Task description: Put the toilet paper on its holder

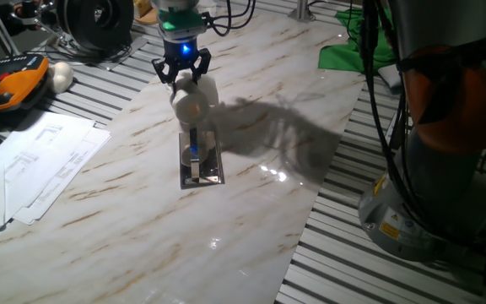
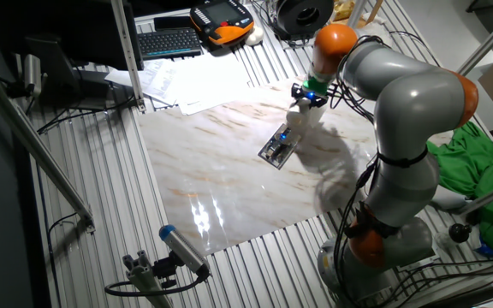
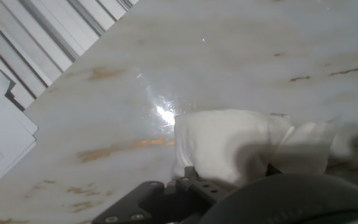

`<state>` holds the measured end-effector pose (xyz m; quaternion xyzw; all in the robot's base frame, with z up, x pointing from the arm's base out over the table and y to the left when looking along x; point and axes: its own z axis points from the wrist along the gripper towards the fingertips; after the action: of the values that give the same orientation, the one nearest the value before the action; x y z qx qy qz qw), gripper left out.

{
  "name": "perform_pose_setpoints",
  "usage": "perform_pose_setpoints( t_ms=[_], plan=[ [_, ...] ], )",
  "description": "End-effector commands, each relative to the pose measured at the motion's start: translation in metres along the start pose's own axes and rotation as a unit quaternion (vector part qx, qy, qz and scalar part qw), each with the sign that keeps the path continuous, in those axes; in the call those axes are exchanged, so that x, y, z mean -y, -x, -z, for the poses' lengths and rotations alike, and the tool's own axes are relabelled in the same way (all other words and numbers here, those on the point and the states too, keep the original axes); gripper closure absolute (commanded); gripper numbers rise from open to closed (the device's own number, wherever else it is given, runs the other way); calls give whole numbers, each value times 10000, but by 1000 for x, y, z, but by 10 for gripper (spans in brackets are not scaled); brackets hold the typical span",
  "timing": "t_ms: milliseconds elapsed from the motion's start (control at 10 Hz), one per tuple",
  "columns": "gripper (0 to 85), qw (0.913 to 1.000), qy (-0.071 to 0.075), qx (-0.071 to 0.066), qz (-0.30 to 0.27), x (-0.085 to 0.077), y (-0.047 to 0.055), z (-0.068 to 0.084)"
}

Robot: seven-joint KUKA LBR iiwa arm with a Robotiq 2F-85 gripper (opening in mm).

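A white roll of toilet paper (image 3: 229, 146) fills the lower middle, its loose sheet (image 3: 309, 146) spreading to the right. Dark parts of the gripper (image 3: 229, 186) crowd the bottom edge, seemingly clamped on the roll. Below lies the marbled table (image 3: 229, 56), with white papers (image 3: 2, 149) at left.

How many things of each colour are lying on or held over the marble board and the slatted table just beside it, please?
White: 3 - toilet paper, ball, paper sheets
Dark and metallic: 1 - holder
Green: 1 - cloth
Orange and black: 1 - pendant
Total: 6
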<state>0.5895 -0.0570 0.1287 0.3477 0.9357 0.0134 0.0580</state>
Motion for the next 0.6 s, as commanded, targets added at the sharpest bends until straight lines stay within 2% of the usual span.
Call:
perform_pose_setpoints(
  t_ms=[0,100,300,500],
  plan=[
    [680,10000,22,-47,16,0,0,0],
    [680,10000,50,-61,13,0,0,0],
    [680,10000,53,58,-24,0,0,0],
    [680,9999,38,111,20,0,0,0]
  ],
)
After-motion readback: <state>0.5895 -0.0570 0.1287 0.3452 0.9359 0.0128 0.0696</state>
